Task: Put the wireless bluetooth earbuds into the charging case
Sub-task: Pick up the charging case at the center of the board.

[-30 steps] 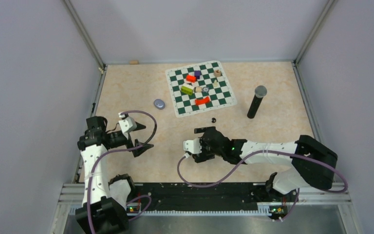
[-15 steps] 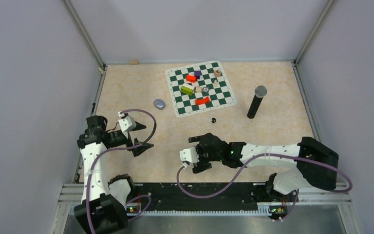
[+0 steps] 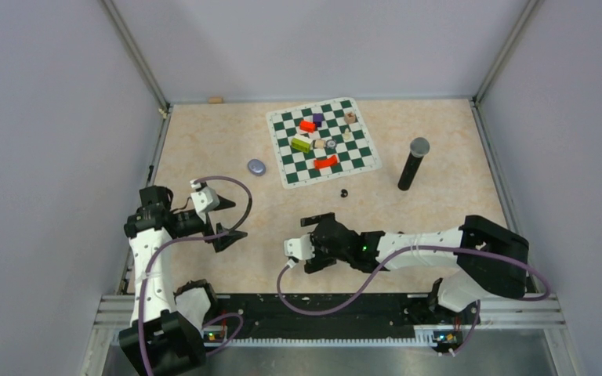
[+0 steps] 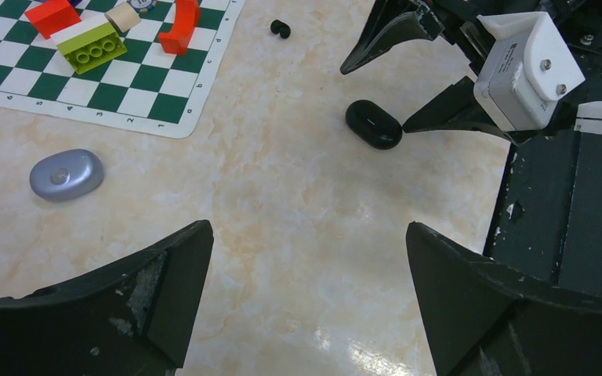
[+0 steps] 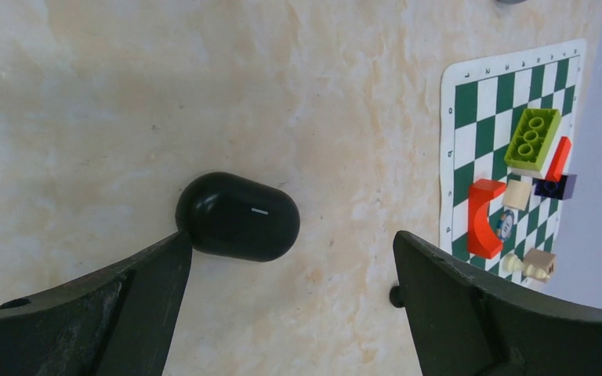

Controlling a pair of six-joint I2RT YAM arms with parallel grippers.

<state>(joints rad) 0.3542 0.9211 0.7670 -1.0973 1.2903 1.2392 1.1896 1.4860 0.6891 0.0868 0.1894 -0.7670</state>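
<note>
The right arm (image 3: 415, 243) lies low and stretched out to the left from its base, across the near part of the table (image 3: 204, 141). Its wrist is tilted down and the right gripper (image 3: 307, 243) sits near the middle of the front edge. The left arm (image 3: 145, 266) rises from its base and bends at the elbow. It carries the left gripper (image 3: 223, 221) pointing right, off the table surface and well apart from the right one.

The black case (image 5: 237, 217) is a glossy, rounded capsule lying flat on the table. It looks shut and has a short pale line on its face. In the right wrist view it (image 4: 373, 124) lies between the right gripper's (image 4: 376, 98) fingers. One fingertip is right at its end, but I cannot tell whether it touches. The other finger is clear of it.

A small black earbud (image 3: 343, 192) lies on the bare table just in front of the chess mat (image 3: 321, 141), apart from the case. It (image 4: 281, 28) looks two-lobed. A lilac case (image 3: 256, 166), oval and shut, rests left of the mat. Coloured blocks (image 3: 302, 144) sit on the mat and a microphone (image 3: 412, 163) stands to its right.

The right gripper's (image 5: 291, 239) jaws are spread wide and clasp nothing. The case sits close to one side of the gap. The left gripper's (image 4: 307, 235) jaws are also spread wide and empty, over bare table.
</note>
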